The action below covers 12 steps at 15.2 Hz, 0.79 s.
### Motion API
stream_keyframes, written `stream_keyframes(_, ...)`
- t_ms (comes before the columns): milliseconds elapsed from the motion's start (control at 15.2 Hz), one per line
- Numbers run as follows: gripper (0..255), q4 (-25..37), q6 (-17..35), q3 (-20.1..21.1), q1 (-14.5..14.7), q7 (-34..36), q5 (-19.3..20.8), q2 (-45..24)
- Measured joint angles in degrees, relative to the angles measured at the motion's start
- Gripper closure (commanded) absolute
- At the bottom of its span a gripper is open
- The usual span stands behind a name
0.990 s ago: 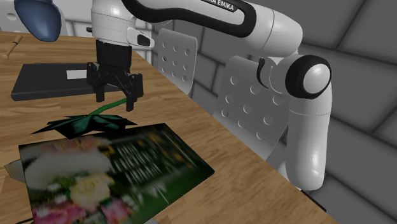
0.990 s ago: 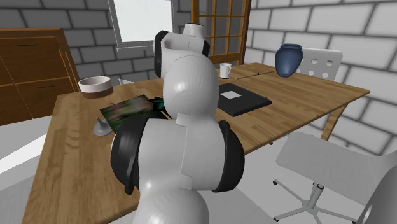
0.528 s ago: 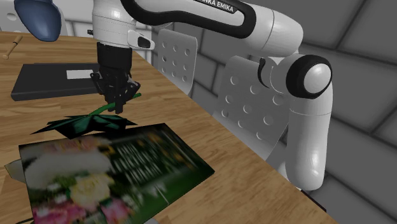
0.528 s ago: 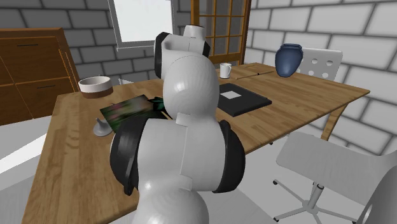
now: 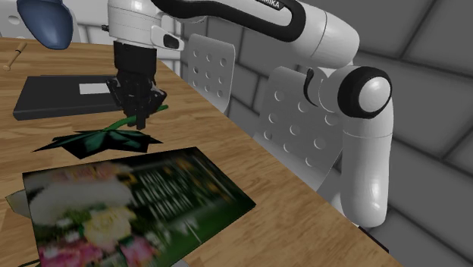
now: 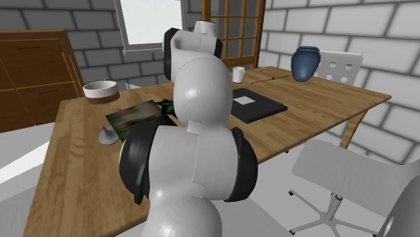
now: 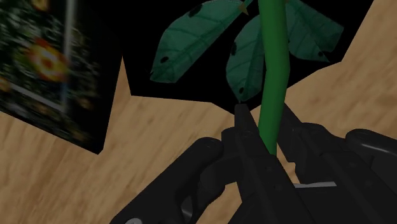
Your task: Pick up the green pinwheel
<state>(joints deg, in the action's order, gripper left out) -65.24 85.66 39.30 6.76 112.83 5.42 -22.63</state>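
Observation:
The green pinwheel (image 5: 106, 140) has dark green blades and a bright green stem (image 5: 125, 124). It hangs just above the wooden table (image 5: 227, 152), blades towards the shoulder view's left. My black gripper (image 5: 140, 115) points down and is shut on the stem near its far end. In the wrist view the stem (image 7: 272, 83) runs out from between the two fingers of the gripper (image 7: 270, 153), and the blades (image 7: 203, 38) fan out beyond them.
A colourful picture book (image 5: 129, 201) lies right beside the pinwheel, nearer the camera. Behind the gripper lies a flat black case (image 5: 61, 95), and past it a blue vase (image 5: 45, 21). White perforated chairs (image 5: 292, 114) line the table edge. A bowl (image 6: 99, 89) stands farther off.
The fingers stood open around the stem a second ago and have since shut on it. The hand has risen a little and the pinwheel's blades have come up off the table.

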Motion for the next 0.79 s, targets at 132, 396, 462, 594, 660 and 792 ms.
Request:
stream_keyframes(132,255,2.81,-1.96,-0.04,0.86,0.34,0.57,-0.88)
stream_keyframes(396,255,11.22,-7.21,-0.37,3.82,1.17,2.56,-4.07)
stream_keyframes(462,255,12.46,-8.12,-0.4,4.24,1.28,2.8,-4.4)
stream_keyframes(594,255,17.92,-11.29,-0.72,6.55,1.79,4.16,-6.58)
stream_keyframes(660,255,21.35,-13.21,-1.0,7.91,1.83,5.01,-7.99)
stream_keyframes(792,255,28.06,-16.86,-1.71,10.79,1.85,6.66,-10.79)
